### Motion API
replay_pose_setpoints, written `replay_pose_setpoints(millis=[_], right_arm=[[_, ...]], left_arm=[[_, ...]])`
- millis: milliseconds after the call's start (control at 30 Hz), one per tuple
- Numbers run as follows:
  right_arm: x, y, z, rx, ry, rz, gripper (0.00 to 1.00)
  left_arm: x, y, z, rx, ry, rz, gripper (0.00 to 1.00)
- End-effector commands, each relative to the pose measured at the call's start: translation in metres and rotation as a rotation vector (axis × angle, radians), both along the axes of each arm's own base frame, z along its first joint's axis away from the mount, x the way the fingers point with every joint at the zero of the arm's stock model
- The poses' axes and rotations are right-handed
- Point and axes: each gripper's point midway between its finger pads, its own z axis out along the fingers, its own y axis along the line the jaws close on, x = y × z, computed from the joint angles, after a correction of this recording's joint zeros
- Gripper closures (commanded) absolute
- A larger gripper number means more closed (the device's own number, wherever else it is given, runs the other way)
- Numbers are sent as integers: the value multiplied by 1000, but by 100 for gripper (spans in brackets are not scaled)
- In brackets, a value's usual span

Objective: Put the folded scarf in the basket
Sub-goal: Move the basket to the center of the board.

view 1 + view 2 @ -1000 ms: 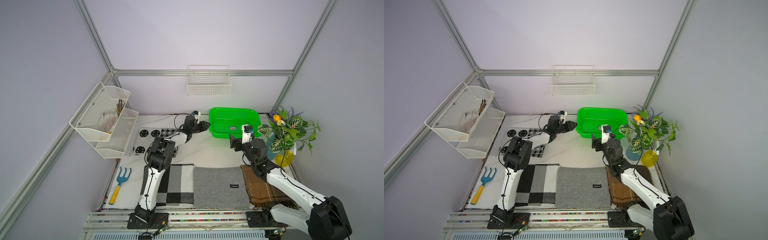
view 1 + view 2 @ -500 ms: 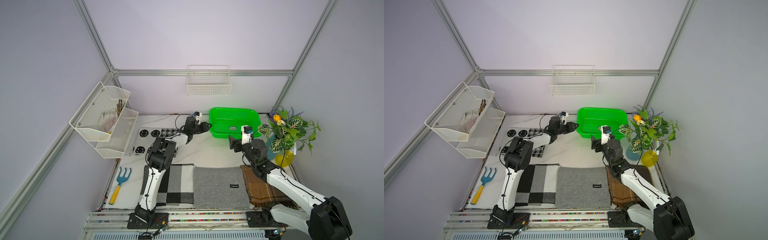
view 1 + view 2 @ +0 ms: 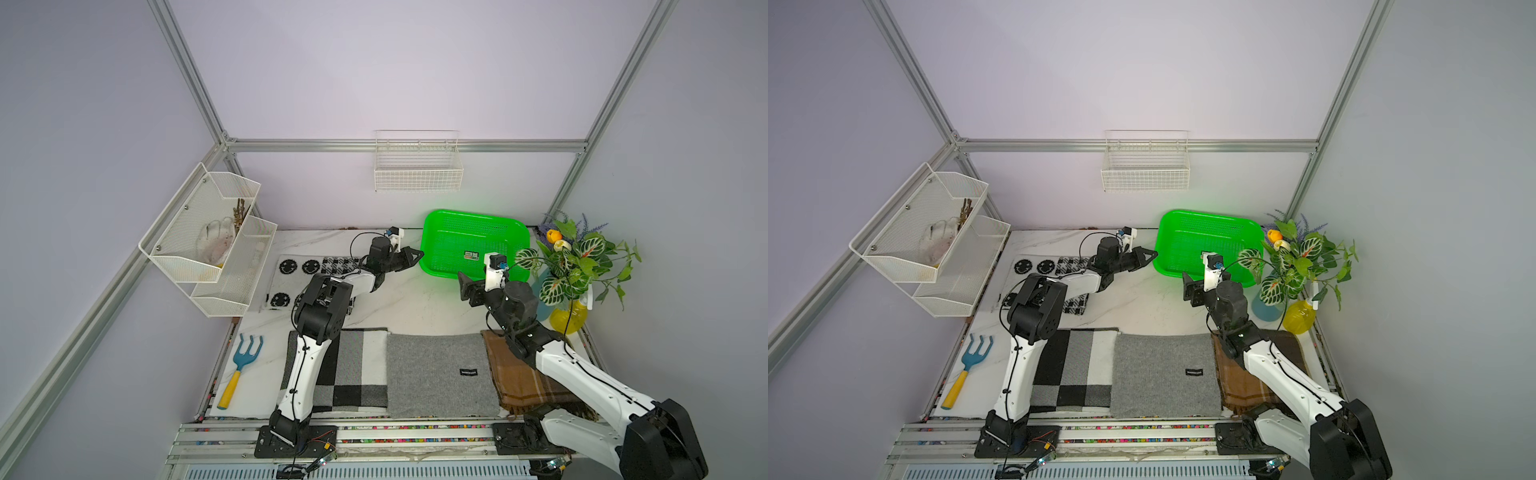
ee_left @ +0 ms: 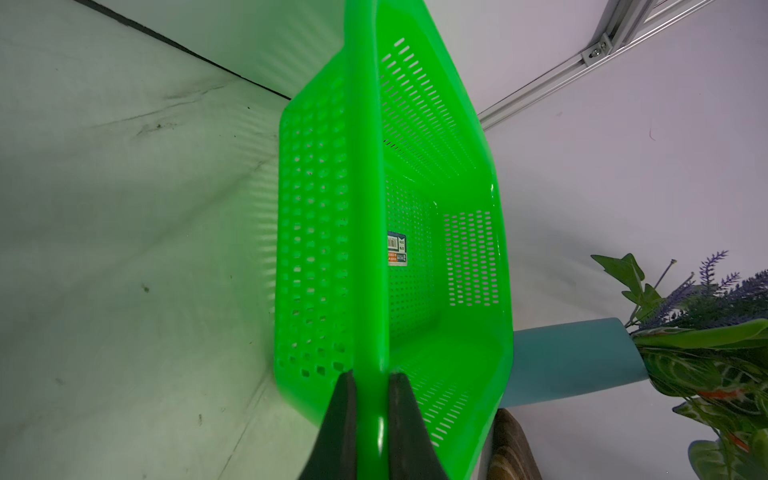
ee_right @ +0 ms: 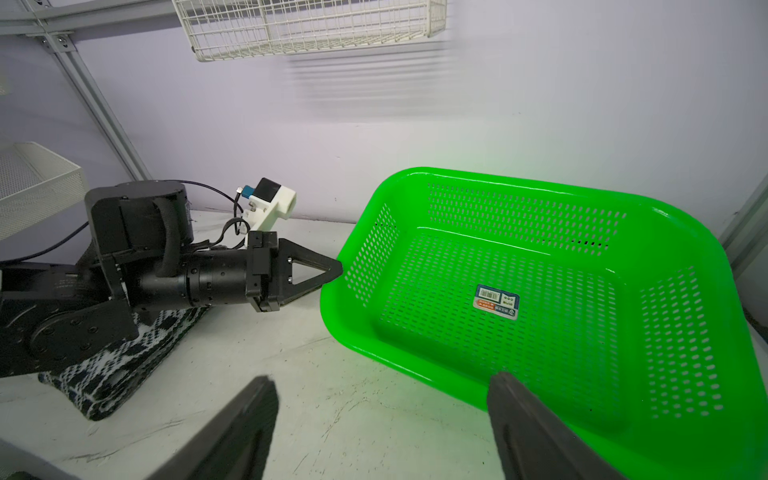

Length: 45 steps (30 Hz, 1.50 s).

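1. The bright green perforated plastic basket [image 3: 469, 232] [image 3: 1208, 232] stands at the back of the white marble tabletop [image 3: 407, 303], with a small label [image 5: 496, 301] stuck to its floor. It looks tipped toward the front, though whether its base is off the tabletop I cannot tell.
2. The left gripper [image 3: 419, 252] [image 4: 372, 376] meets the basket's left end near the front corner. In the left wrist view its jaws are clamped on the rim, one outside the wall and one inside.
3. The right gripper [image 3: 464, 286] [image 5: 382, 378] hangs just in front of the basket's long front rim, jaws wide apart.
4. The folded scarves all lie outside the basket.
   - The black-and-white houndstooth scarf [image 3: 338, 264] is to its left, under the left arm [image 3: 307, 361], on a white mat with black smiley faces [image 3: 291, 268].
   - Well in front of the basket, side by side, lie three more:
     - the black, white and grey checked scarf [image 3: 357, 370]
     - the plain grey scarf with a small black tag [image 3: 440, 374]
     - the brown plaid scarf [image 3: 515, 374], partly under the right arm [image 3: 582, 374]
5. Just right of the basket stand a leafy plant in a teal vase [image 3: 573, 257] and a yellow spray bottle [image 3: 567, 320].
6. A white wire basket [image 3: 417, 166] hangs above the green one. A white mesh two-tier rack [image 3: 208, 241] hangs far to its left, and a blue hand rake with a yellow handle [image 3: 245, 361] lies front-left.
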Motion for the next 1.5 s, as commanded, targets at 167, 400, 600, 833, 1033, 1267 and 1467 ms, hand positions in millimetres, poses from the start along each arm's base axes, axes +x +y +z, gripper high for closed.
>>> replay_pose_setpoints(millis=[167,400,600,833,1033,1267,1467], right_arm=[[-1,11,-8,28,45,47,17],[-3,18,-20,15,92,56,17],[-7,17,-32,8,143,28,17],[-16,7,-40,-25,197,-34,18],[-23,11,-46,-31,233,-22,18],[-29,14,-54,-34,277,-8,18],[-41,12,-57,-16,323,-10,18]], left_arm=[[-26,66,32,22,-25,91,100],[-68,130,26,198,62,181,100],[-95,156,31,232,73,216,100],[-103,169,10,231,117,209,100],[-106,168,5,228,126,195,100],[-106,172,5,253,135,198,76],[-114,179,17,279,106,222,53]])
